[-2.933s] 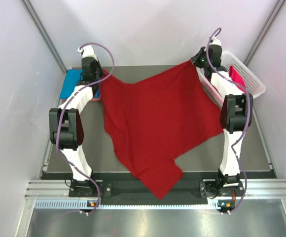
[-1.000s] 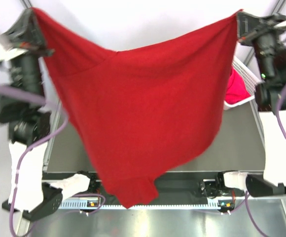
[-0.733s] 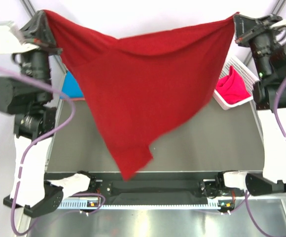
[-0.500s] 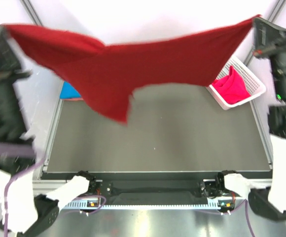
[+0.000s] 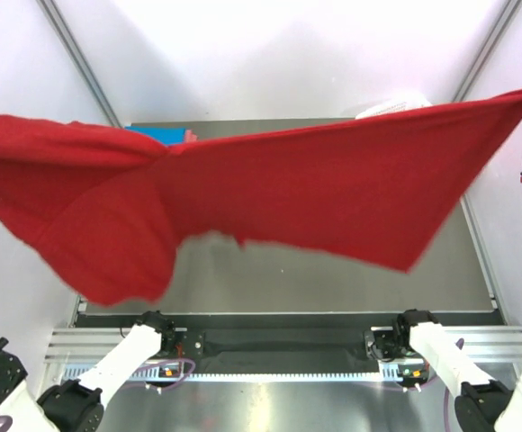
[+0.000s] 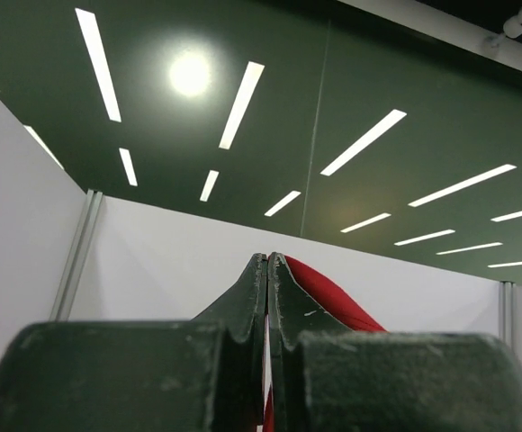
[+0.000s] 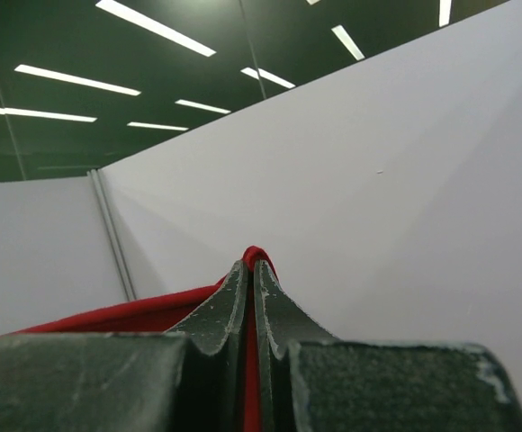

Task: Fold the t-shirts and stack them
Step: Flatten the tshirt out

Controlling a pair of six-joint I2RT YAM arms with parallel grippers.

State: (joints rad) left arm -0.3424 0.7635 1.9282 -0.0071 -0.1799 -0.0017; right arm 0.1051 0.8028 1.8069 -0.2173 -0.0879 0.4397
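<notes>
Here, the spreading-out step. You see the dark red t-shirt (image 5: 315,193) held aloft, stretched across the full width above the table (image 5: 315,290) and touching it nowhere. Left gripper (image 6: 267,263): jaws pressed together on a red edge of the shirt. Right gripper (image 7: 251,267): likewise clamped on red cloth that shows at its tips. A blue t-shirt (image 5: 153,133) lies at the table's far left; a white basket (image 5: 389,106) peeks over the cloth at far right. Folding, by this view, is not yet begun. Your next move likely calls for lowering both arms evenly, so the loose hem settles flat on the table.
</notes>
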